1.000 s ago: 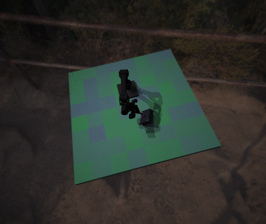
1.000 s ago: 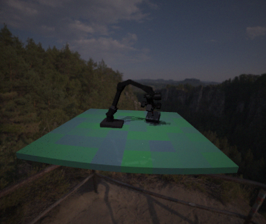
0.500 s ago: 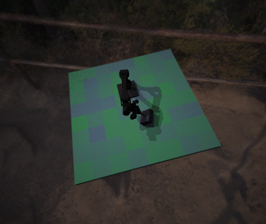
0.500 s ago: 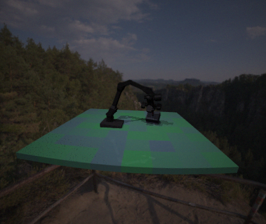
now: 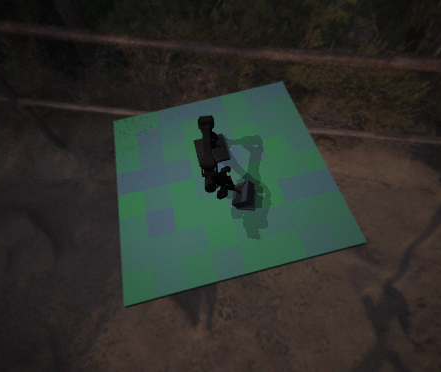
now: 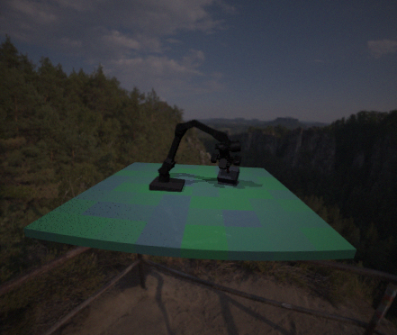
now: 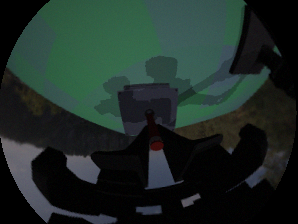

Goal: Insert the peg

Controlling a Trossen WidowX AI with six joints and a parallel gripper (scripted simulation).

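Arm base (image 6: 166, 184): seen at the left in the exterior view, seated on the green and grey-blue chequered table (image 6: 110, 225); the arm (image 6: 195, 128) is arched over toward the panel.

Gripper (image 7: 152, 137): closed down to a narrow gap and clamped on the peg; in the wrist view the dark fingers are seen on both sides of the shaft.

Peg (image 7: 152, 129): a thin, dark reddish rod, held in the jaws and pointed forward at the panel face. Its tip is seen just in front of the face or touching it; which of the two cannot be told, and whether it has flat sides cannot be told.

Handling of the peg: judged to be stiff and light, and probably smooth, so that it may slip or twist in a grip taken at one end. The hold is best taken on the upper part of the shaft, so that the bottom end is left free for the hole.

Sloped panel (image 5: 244, 195): a small grey block standing on the table, to the right of the gripper in the top view and directly ahead of it in the wrist view.

Hole: the only receptacle in the scene. Its mouth is not made out in the dim pictures, being hidden behind the peg tip; what is in it, and how far the peg is entered, cannot be told.

Step in hand: judged to be the alignment or first push of the peg along the hole's axis; release is not yet due.
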